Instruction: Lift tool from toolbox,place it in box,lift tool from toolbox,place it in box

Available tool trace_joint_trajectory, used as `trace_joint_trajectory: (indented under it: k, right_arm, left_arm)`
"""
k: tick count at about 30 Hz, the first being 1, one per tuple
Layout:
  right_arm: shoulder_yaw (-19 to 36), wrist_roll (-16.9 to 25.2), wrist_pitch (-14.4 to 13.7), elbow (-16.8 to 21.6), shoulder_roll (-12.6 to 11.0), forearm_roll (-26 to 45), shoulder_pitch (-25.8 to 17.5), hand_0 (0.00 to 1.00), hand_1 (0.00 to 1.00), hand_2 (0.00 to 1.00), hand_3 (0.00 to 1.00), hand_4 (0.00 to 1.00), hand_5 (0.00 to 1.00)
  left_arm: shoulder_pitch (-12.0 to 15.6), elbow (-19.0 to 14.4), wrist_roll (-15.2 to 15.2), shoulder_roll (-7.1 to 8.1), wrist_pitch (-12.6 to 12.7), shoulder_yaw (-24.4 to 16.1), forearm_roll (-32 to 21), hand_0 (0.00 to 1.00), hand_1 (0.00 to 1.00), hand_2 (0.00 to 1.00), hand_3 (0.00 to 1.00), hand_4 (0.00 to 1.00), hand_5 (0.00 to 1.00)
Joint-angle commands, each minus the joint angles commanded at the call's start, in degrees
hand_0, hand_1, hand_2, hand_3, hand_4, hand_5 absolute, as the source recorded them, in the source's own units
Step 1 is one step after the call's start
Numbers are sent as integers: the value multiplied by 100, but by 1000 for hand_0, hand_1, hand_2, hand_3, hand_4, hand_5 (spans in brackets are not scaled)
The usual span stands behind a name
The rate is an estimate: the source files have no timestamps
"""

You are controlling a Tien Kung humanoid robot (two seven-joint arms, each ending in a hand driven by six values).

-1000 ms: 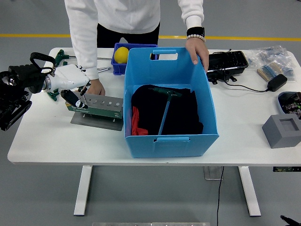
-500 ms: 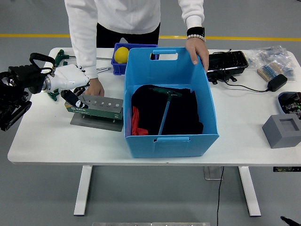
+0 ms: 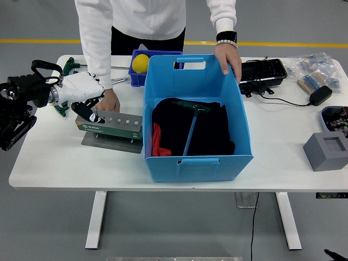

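Observation:
The toolbox is a green tool rack (image 3: 114, 125) with a row of holes, standing on a grey plate (image 3: 111, 142) left of the blue box (image 3: 197, 117). My left hand (image 3: 87, 109), white with black tips, hangs over the rack's left end; what it holds is hidden. Inside the box a green T-handle tool (image 3: 191, 128) lies on black cloth. One of the person's hands (image 3: 111, 101) rests just behind the rack. The other hand (image 3: 227, 57) grips the box's far right rim. More green-handled tools (image 3: 68, 66) lie behind my hand.
A small blue bin with a yellow ball (image 3: 141, 62) stands behind the box. A black tray (image 3: 263, 70), a brush (image 3: 311, 82), a cable with a black adapter (image 3: 319, 95) and a grey block (image 3: 326, 151) sit at the right.
My left hand has shifted slightly up and to the left over the rack's left end. The person's hands and the box have stayed put.

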Motion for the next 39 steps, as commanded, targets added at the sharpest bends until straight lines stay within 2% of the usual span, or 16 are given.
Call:
trace_joint_trajectory:
  k: [4,5,10,11,16,17,22,23,25,28,29,33,35,39]
  right_arm:
    - [-4,6,-5,-3,1,25,1,615,596,669,541,772,655]
    - [-3,6,-4,-4,1,18,3,615,596,669,541,772,655]
    - [6,3,0,-5,-1,2,6,615,596,669,541,772,655]
    - [6,4,0,-5,-1,1,6,615,597,669,542,772,655]
    - [4,3,0,-4,-1,6,12,615,597,669,542,772,655]
    - [4,4,1,-5,-2,4,14,615,596,668,541,772,656]
    - [2,6,1,-4,-5,7,23,615,596,668,541,772,656]
    - [0,7,0,-5,-5,9,26,616,596,668,541,772,656]
    - [-3,8,-1,-5,-6,14,29,616,596,668,541,772,656]
    - [0,8,-3,-5,-5,13,32,616,596,668,541,772,656]
    - [2,7,-2,-5,-5,10,32,616,596,668,541,772,657]
    - [8,4,2,-5,-6,-7,35,616,596,668,541,772,657]
    - [16,1,3,-6,-4,-16,34,616,596,668,541,772,656]
    - [10,2,4,-5,-5,-13,37,616,596,668,541,772,656]
  left_arm:
    - [52,-10,-133,17,194,-44,-48,742,201,154,108,898,677]
    - [53,-5,-161,21,236,-48,-58,494,126,110,69,957,579]
    - [43,16,-311,44,459,-66,-121,494,126,110,69,957,579]
    - [40,19,-332,46,493,-63,-129,370,94,87,53,989,491]
    - [27,88,-502,39,796,-59,-251,370,94,87,53,989,491]
    - [22,105,-534,35,852,-60,-289,277,68,77,44,986,428]
    - [4,149,-669,21,1104,-132,-467,277,68,77,44,986,428]
    - [-1,159,-713,18,1174,-162,-509,174,49,69,38,980,397]
    - [-8,169,-778,14,1307,-214,-568,174,49,69,38,980,397]
    - [-18,176,-778,9,1473,-299,-681,174,49,69,38,980,397]
    - [-21,176,-778,8,1509,-312,-701,113,12,48,18,923,340]
    - [-46,162,-778,6,1808,-407,-907,113,12,48,18,923,340]
    - [-62,159,-778,5,1889,-467,-991,74,2,22,13,890,356]
    - [-97,165,-778,10,2036,-592,-1145,74,2,22,13,890,356]
